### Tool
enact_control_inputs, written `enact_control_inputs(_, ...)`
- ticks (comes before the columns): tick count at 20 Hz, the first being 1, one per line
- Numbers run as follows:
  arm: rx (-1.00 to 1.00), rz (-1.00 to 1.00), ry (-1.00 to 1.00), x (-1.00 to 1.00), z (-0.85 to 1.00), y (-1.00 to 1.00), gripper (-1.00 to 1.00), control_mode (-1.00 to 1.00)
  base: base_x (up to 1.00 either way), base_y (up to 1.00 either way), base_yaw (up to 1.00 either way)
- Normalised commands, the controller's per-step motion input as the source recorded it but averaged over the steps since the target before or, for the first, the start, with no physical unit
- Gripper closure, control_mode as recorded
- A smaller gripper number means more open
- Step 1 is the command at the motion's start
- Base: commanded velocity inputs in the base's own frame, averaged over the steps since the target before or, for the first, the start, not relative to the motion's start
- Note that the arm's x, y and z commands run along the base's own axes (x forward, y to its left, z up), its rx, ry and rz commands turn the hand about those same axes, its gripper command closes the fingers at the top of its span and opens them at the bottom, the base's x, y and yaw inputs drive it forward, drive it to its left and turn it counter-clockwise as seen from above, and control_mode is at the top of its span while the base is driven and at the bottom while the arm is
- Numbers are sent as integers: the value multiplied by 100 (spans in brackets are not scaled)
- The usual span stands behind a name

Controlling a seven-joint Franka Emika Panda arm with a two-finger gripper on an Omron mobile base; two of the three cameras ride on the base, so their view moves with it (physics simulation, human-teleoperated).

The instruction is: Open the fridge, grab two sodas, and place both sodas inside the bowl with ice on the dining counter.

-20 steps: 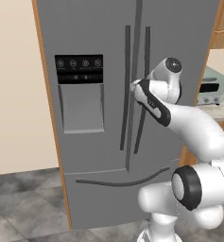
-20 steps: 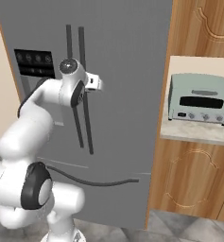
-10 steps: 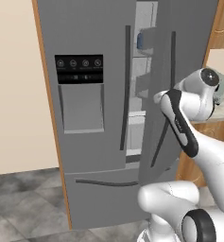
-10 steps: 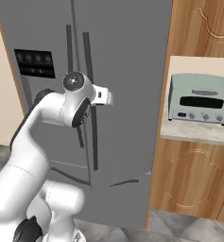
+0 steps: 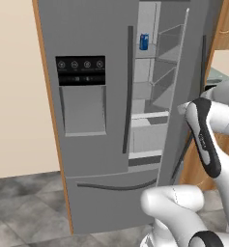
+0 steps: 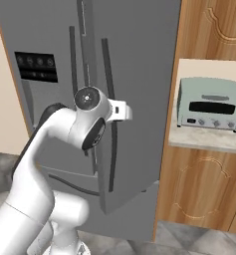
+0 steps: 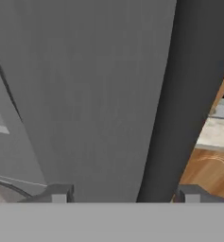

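Gripper (image 7: 123,194): fingers spread wide, dark bar handle (image 7: 179,94) standing between them, apparently not pinched; contact hard to judge, tips cut off at frame bottom. Fridge (image 5: 96,120): brushed grey steel, flat panels. Right door (image 6: 134,99) now swung well out versus half-second ago, clear shelves exposed. Blue can (image 5: 144,42) on upper shelf. Bottle not made out. Toaster oven (image 6: 209,104) on wall counter (image 6: 204,142).

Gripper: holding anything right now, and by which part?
Nothing is held. In the hand view the gripper is open, its fingertips standing apart on either side of the fridge door's dark handle without clamping it.
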Motion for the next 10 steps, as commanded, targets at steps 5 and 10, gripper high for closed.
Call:
enact_control_inputs(5, -5, 0, -17, -100, 48, 0, -100, -100, 0, 0, 0)
enact_control_inputs(10, -7, 0, -18, -85, 65, 0, -100, -100, 0, 0, 0)
